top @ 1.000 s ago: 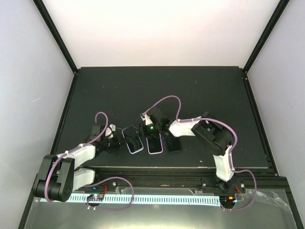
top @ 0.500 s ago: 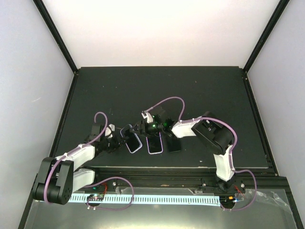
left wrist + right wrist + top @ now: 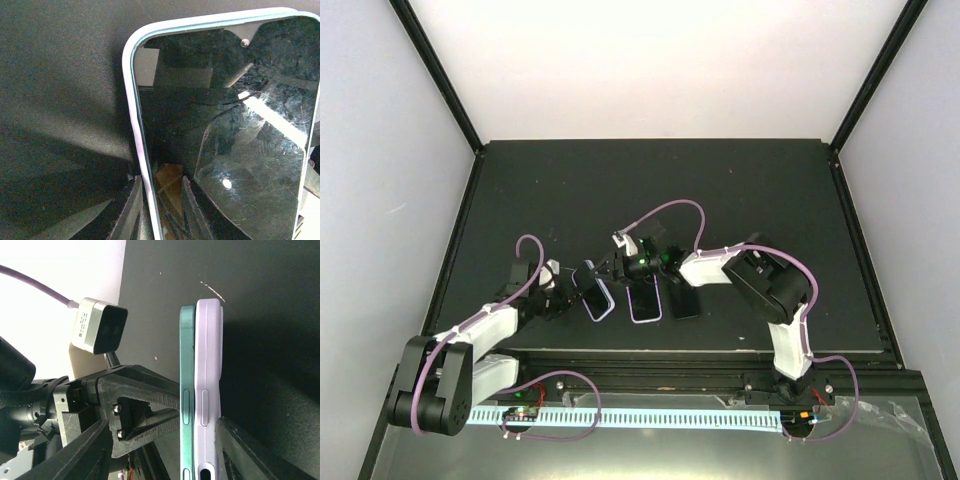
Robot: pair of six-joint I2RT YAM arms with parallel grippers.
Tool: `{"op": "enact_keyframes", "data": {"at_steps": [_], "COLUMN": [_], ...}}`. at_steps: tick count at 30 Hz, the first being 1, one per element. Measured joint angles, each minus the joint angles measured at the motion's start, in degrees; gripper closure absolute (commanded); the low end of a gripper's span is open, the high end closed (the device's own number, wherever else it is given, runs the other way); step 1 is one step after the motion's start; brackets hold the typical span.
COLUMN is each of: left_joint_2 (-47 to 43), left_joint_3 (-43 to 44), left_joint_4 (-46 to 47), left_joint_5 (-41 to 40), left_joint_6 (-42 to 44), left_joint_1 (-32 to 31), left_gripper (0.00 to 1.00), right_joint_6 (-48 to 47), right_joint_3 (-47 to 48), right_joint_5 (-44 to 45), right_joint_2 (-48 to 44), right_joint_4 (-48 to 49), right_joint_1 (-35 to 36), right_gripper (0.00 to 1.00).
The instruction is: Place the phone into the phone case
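Note:
A phone (image 3: 186, 365) with a teal edge stands on its side against a lilac phone case (image 3: 209, 365), its side not sunk into the case. My left gripper (image 3: 160, 179) is slightly open around the pair: one finger (image 3: 131, 210) lies behind the case rim (image 3: 131, 100) and the other on the dark screen (image 3: 225, 125). In the top view the phone (image 3: 592, 293) sits tilted between my left gripper (image 3: 570, 297) and my right gripper (image 3: 610, 272). My right gripper (image 3: 165, 422) is open and straddles phone and case, one finger (image 3: 245, 450) at the case's back.
A second dark slab with a lilac rim (image 3: 645, 303) lies flat just right of the held phone, and a black slab (image 3: 685, 300) lies beside it. The left wrist camera (image 3: 97, 332) hangs close to the right fingers. The table's front edge (image 3: 680, 352) is near.
My right gripper has risen a little at the held phone. The phone and case have shifted slightly left and tipped more upright in my left gripper.

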Motion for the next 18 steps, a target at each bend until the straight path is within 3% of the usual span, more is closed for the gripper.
{"op": "enact_keyframes", "data": {"at_steps": [3, 11, 18], "left_joint_2": [0.0, 0.0, 0.1], "left_joint_3": [0.0, 0.0, 0.0], "left_joint_4": [-0.1, -0.2, -0.1], "left_joint_5": [0.0, -0.1, -0.2], "left_joint_6": [0.0, 0.0, 0.0], "left_joint_1": [0.0, 0.1, 0.1], "left_gripper": [0.75, 0.72, 0.71], "right_joint_6": [-1.0, -1.5, -2.3], "right_joint_3": [0.5, 1.7, 3.1], "right_joint_5": [-0.2, -1.6, -3.8], "right_joint_2": [0.2, 0.9, 3.0], "right_joint_4": [-1.5, -3.3, -5.2], "right_joint_1": [-0.1, -0.5, -0.4], "right_gripper": [0.51, 0.48, 0.54]}}
